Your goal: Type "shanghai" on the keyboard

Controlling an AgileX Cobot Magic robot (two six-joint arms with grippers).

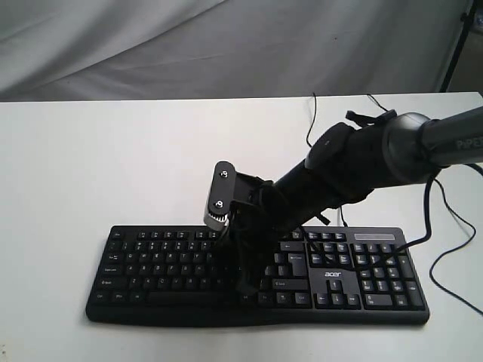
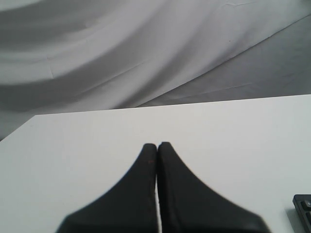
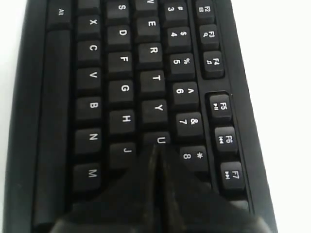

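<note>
The black keyboard [image 1: 166,265] with white legends and an acer logo lies near the front of the white table [image 1: 90,158]. My right gripper [image 1: 243,286] reaches in from the right and points down over its middle letter keys. In the right wrist view that gripper [image 3: 156,147] is shut, its tips at the edge of the U key [image 3: 160,139], between J and 8. Whether they press a key cannot be told. My left gripper [image 2: 157,144] is shut on nothing above bare table; a corner of the keyboard [image 2: 303,209] shows beside it. It is out of the exterior view.
Thin black cables [image 1: 445,260] trail over the table to the right of the keyboard and behind the right arm [image 1: 355,162]. A grey cloth backdrop [image 1: 226,45] hangs behind the table's far edge. A dark stand leg [image 1: 455,49] stands at the back right.
</note>
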